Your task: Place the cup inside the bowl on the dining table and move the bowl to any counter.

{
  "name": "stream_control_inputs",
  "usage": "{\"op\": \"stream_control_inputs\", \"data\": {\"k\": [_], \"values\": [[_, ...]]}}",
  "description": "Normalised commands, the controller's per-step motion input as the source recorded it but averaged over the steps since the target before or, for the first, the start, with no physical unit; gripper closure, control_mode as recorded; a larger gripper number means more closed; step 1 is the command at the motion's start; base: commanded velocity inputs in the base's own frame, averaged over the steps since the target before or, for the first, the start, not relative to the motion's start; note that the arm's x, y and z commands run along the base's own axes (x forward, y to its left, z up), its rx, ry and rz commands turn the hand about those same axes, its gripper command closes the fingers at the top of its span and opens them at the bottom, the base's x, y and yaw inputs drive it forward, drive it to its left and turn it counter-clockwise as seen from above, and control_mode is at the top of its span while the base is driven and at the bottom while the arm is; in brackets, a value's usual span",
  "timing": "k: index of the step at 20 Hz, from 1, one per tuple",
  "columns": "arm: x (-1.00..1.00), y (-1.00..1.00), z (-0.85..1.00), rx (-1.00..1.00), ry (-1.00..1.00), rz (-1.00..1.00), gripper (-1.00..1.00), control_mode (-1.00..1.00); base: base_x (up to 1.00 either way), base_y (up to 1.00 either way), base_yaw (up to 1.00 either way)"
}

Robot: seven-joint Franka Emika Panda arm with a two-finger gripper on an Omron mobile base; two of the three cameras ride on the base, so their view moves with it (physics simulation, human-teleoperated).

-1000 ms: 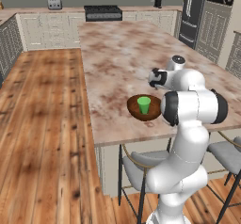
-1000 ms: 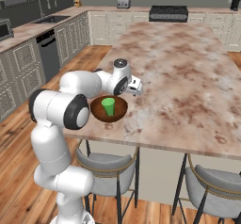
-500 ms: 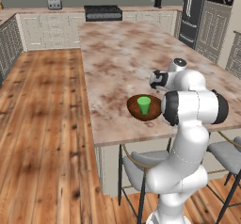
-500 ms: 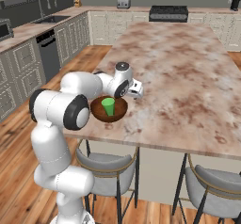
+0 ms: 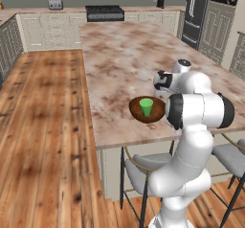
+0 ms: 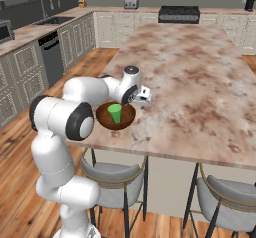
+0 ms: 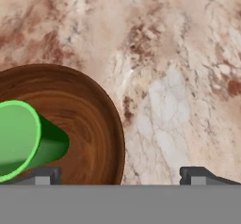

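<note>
The green cup (image 5: 146, 107) (image 6: 116, 113) stands upright inside the dark wooden bowl (image 5: 137, 112) (image 6: 128, 122), close to the near edge of the dining table (image 5: 119, 54) (image 6: 200, 72). In the hand view the cup (image 7: 21, 140) sits at the left inside the bowl (image 7: 89, 119). My gripper (image 5: 161, 89) (image 6: 144, 101) (image 7: 120, 176) hangs just past the bowl's far side, pointing down and open. One fingertip is over the bowl's inside, the other over bare table (image 7: 179, 77), with the rim between them. Nothing is held.
Stools (image 5: 143, 167) (image 6: 112, 174) stand under the table's near edge. A counter (image 6: 30, 32) with a sink runs along the left wall. A back counter carries a stove (image 5: 104, 11) and a toaster (image 5: 55, 3). A dark fridge (image 5: 196, 11) is at the far right.
The hand has sunk slightly toward the bowl's far rim. Cup and bowl have not moved, and the jaws stay wide.
</note>
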Motion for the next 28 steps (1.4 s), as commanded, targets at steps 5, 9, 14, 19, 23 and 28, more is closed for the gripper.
{"op": "stream_control_inputs", "data": {"k": [5,9,14,19,23,28], "values": [[0.00,0.01,0.00,-0.03,0.25,0.10,-1.00,-1.00,0.00,0.00,0.00],[0.01,0.05,0.00,-0.03,0.17,0.00,-1.00,-1.00,0.00,0.00,0.00],[0.00,0.00,-0.25,0.00,-0.02,0.00,-1.00,-1.00,0.00,0.00,0.00],[0.00,0.00,-0.28,0.00,-0.08,0.00,-1.00,-1.00,0.00,0.00,0.00],[0.00,0.02,-0.35,0.00,-0.11,0.00,-1.00,-1.00,0.00,0.00,0.00],[0.00,0.09,-0.29,0.00,-0.14,0.00,-1.00,-1.00,0.00,0.00,0.00]]}}
